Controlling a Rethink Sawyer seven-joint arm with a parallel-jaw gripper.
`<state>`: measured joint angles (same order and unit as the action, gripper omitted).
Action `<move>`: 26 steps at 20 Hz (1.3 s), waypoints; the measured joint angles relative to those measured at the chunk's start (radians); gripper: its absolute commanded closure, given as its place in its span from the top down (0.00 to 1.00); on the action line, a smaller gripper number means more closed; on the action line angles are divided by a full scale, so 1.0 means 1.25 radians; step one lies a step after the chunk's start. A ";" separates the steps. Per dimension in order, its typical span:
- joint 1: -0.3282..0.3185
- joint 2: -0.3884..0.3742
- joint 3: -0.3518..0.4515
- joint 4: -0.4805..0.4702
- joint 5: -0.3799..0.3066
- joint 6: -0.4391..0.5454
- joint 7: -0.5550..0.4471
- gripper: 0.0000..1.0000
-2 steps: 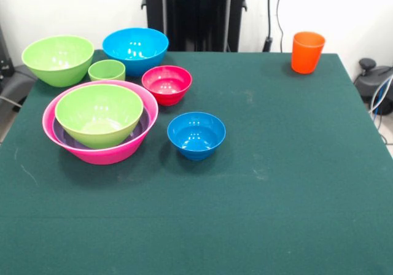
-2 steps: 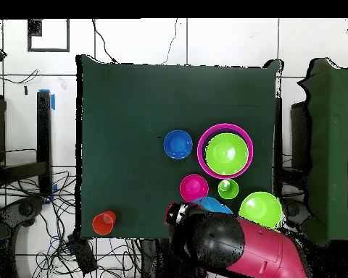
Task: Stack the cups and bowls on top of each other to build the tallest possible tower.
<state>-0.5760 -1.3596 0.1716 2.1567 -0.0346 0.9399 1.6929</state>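
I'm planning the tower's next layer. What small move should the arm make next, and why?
Probably reach for the loose lime-green plastic bowl at the table's corner and set it into the nest. A stack is already begun: another lime-green bowl sits in a purple bowl inside the huge pink bowl. The loose one looks the widest of the rest. The gripper is visible, and it holds nothing we can see.

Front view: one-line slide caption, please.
Lime-green bowl nested in purple and pink bowls; orange cup stands apart.

A big green table [image 1: 258, 183] fills the middle. Behind it is a white wall [image 1: 344, 11]. Cables [image 2: 57, 250] lie on the white tile floor [image 2: 133, 40].
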 measured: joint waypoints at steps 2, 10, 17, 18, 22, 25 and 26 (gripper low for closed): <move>-0.005 0.000 0.005 0.002 0.000 0.000 0.000 0.00; -0.034 0.022 0.033 0.011 0.000 -0.016 0.000 0.00; -0.071 0.085 0.073 0.018 -0.002 -0.041 0.000 0.00; -0.072 0.087 0.075 0.019 -0.002 -0.041 0.000 0.00; -0.078 0.103 0.089 0.021 -0.002 -0.041 0.000 0.00; -0.075 0.109 0.090 0.018 -0.035 -0.040 0.000 0.00; -0.073 0.110 0.090 0.016 -0.063 -0.039 0.000 0.00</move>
<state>-0.6675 -1.2222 0.2845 2.1765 -0.1127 0.8915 1.6929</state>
